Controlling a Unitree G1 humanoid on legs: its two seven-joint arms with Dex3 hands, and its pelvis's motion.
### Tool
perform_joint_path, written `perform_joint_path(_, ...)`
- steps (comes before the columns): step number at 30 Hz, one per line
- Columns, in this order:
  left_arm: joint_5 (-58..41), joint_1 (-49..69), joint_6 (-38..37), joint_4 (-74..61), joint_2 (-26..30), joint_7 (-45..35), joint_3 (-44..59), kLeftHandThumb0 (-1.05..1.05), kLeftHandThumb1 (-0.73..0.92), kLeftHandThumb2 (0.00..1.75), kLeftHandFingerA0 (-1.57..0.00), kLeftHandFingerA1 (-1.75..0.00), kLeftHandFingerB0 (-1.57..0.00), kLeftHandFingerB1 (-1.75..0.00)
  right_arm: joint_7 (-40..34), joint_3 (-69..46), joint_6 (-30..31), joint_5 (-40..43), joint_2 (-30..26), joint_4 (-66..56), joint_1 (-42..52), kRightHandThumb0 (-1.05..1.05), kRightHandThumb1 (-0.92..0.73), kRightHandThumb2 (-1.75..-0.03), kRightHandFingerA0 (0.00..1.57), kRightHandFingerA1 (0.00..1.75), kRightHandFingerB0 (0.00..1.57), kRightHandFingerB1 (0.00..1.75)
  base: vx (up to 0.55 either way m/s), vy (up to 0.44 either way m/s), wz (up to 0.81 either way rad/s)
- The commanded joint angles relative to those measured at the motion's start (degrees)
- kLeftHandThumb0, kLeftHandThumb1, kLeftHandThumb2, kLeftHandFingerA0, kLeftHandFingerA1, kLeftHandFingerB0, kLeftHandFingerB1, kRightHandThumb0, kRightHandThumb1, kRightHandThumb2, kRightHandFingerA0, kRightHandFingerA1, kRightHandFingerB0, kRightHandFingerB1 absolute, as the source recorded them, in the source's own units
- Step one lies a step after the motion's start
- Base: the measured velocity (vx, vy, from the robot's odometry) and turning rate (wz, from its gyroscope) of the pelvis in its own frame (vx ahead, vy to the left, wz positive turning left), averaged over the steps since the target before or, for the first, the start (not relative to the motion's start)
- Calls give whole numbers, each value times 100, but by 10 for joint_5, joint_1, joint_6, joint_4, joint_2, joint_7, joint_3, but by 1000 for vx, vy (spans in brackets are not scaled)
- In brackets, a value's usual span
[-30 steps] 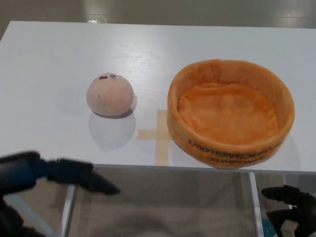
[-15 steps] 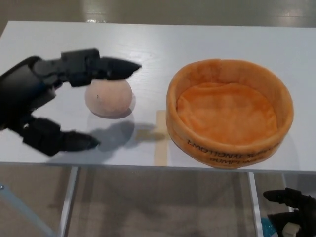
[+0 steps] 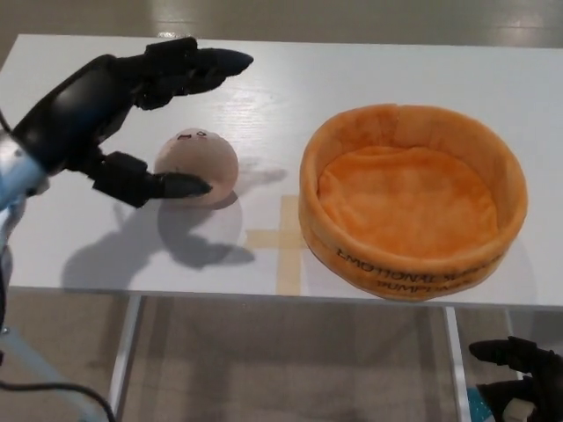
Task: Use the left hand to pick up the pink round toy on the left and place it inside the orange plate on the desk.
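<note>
Left hand (image 3: 123, 114) spread wide, grasping nothing, straddling pink toy (image 3: 196, 167) on worktop (image 3: 88, 237) left of orange plate (image 3: 412, 200). Lower further, then clench evenly; soft ball may roll.

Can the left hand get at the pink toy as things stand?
Probably yes. The left hand is open, its fingers spread over the pink round toy and its thumb at the toy's near side. Nothing lies between them; the orange plate sits apart to the right.
</note>
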Motion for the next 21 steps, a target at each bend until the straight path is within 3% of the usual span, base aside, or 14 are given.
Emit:
perform_joint_path(1, 241, -108, -24, 192, -9, 193, -99, -28, 29, 67, 0, -21, -8, -38, -10, 5, -12, -2, -4, 3, 16, -9, -65, -59, 70, 62, 63, 50, 0, 0, 0)
perform_joint_path(3, 257, -127, -15, 220, -9, 206, -119, -30, 36, 65, 0, -7, -8, -31, -9, 4, -10, -2, -5, 4, 13, -9, -64, -58, 69, 61, 64, 50, 0, 0, 0)
perform_joint_path(5, 262, -135, -15, 235, -10, 217, -129, -30, 36, 65, 0, -7, -8, -31, -8, 3, -9, -1, -6, 5, 13, -9, -64, -58, 69, 61, 64, 50, 0, 0, 0)
perform_joint_path(6, 269, -143, -14, 250, -12, 225, -139, -30, 22, 58, 0, -4, -4, -26, -7, 4, -11, -2, -6, 3, 13, -9, -64, -58, 66, 59, 64, 50, 0, 0, 0)
perform_joint_path(7, 269, -147, -11, 262, -17, 227, -145, -27, 21, 57, 0, -2, -2, -22, -5, 3, -10, -1, -6, 4, 13, -10, -65, -58, 69, 62, 63, 50, 0, 0, 0)
perform_joint_path(15, 273, -171, -11, 345, -42, 253, -185, -28, 24, 57, 0, 0, -3, -19, -1, -1, -15, 4, -5, 3, 15, -10, -65, -58, 64, 58, 64, 50, 0, 0, 0)
perform_joint_path(21, 287, -184, -14, 398, -53, 273, -211, -45, 32, 64, 0, 0, 0, -9, 3, 1, -7, 3, -6, 4, 12, -11, -65, -59, 63, 57, 62, 50, 0, 0, 0)
